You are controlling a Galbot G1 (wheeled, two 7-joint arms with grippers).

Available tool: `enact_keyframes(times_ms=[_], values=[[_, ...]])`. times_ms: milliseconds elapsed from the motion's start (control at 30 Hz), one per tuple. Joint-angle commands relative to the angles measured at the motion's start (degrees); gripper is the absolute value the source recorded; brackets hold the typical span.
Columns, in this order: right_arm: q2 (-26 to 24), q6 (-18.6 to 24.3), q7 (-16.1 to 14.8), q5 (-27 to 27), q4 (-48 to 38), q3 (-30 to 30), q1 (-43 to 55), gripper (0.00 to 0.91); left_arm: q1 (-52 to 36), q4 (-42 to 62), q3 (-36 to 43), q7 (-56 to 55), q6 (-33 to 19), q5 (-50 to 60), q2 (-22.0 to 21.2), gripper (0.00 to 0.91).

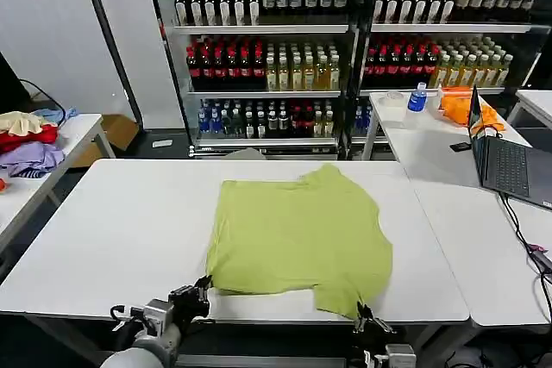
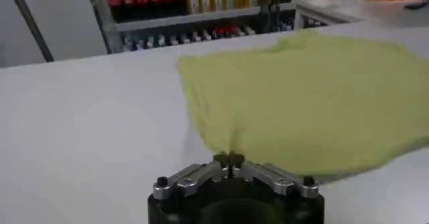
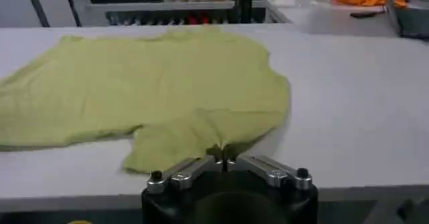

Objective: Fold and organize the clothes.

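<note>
A plain lime yellow-green short-sleeved T-shirt of soft fabric point(image 1: 296, 240) is lying spread flat on the white rectangular worktop point(image 1: 121, 230), filling the centre of the head view. Its near hem is running along the worktop's front edge, and one lower corner is drooping just short of that edge at the lower right of the frame.

The left end effector point(image 1: 204, 286) is sitting at the bottom of the head view, left of centre, right at the shirt's near left corner. In the left wrist view the left end effector point(image 2: 228, 158) has its two fingertips pressed together with the edge of the green T-shirt point(image 2: 315, 98) pinched between them, the fabric rising to a small peak at the grip.

The right end effector point(image 1: 364, 310) is sitting at the bottom of the head view, right of centre, at the drooping corner. In the right wrist view the right end effector point(image 3: 222, 153) is likewise pressed together, pinching the hem of the T-shirt point(image 3: 147, 88) where a flap of cloth is hanging toward it.

Behind the worktop, dark shelves of bottled drinks point(image 1: 267, 49) are crossing the top of the frame. A second white worktop point(image 1: 440, 161) at the upper right is carrying a dark open laptop point(image 1: 504, 161) and a bunched orange cloth point(image 1: 461, 108). At the left edge of the frame, a pile of red, purple and cream garments point(image 1: 28, 140) is resting on another surface.
</note>
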Motion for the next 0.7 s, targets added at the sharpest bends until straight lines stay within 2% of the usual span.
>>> enact_keyframes(times_ms=[33, 200, 367, 700], values=[[-0.24, 0.96, -0.77, -1.47, 3.98, 2.58, -3.2, 0.0, 2.76, -6.35, -2.56, -0.2, -0.03, -1.99, 1.13, 0.02], [-1.64, 2.24, -1.88, -1.55, 3.09, 4.75, 0.11, 0.0, -1.14, -3.86, -2.02, -0.08, -1.62, -3.69, 2.0, 0.02], [-5.14, 3.69, -3.81, -1.89, -1.69, 5.94, 6.82, 0.0, -6.34, 1.41, 0.12, 0.04, -3.3, -3.65, 1.94, 0.02], [-10.68, 4.3, -4.66, 0.93, -10.48, 4.8, 18.37, 0.0, -15.96, 11.2, 4.37, -0.2, -3.99, -3.32, 0.23, 0.02]])
